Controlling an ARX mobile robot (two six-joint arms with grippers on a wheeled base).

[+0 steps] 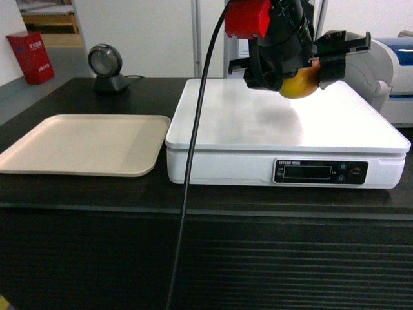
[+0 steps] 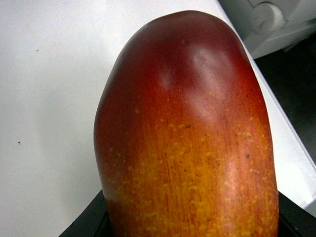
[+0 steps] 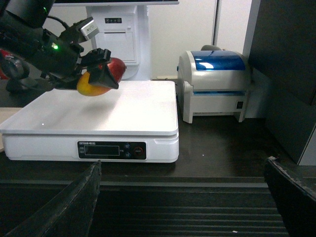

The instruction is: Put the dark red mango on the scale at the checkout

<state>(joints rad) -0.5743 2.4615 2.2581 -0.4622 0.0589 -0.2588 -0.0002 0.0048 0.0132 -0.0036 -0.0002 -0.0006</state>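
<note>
Left pincer shut tight on the dark red mango, held up over the back of the scale, not touching, probably; long side lying flat; straight down next. Right pincer wide open, low by the desk, holding nothing

The left gripper is matte black with blocky fingers. Behind it sits a bright red housing, and a black cable trails below. A small green light glows behind the fingers.
</note>
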